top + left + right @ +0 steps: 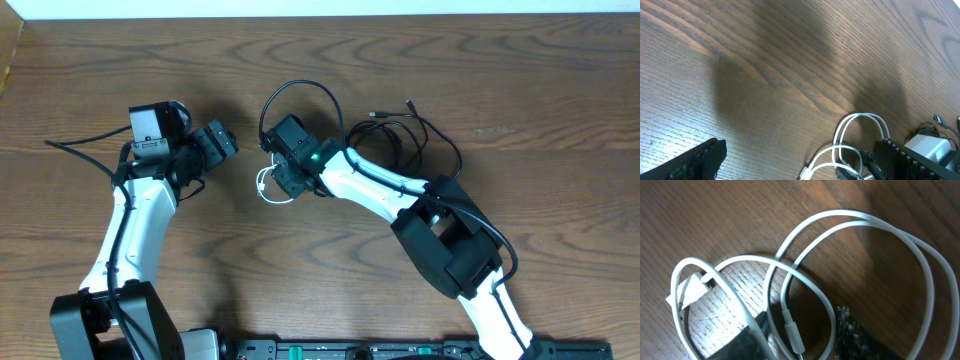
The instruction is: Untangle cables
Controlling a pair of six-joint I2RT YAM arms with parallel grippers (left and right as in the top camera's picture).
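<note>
White cable (791,328): coiled on the wood table (520,70); several strands and a plug end run between the right jaws.
Right gripper (800,321): jaws partly apart, straddling the white strands, no clamp visible.
Left gripper (797,150): jaws wide apart, nothing held; white loops lie beside one finger.
Black cables (398,135): loose tangle behind the right jaws, well apart from the left jaws.

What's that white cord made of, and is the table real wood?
The white cable looks like soft plastic or rubber sheathing, smooth and slightly glossy; it bends in easy loops. The table shows brown wood grain with a matte finish; real wood or printed laminate, the look leaves open.
</note>
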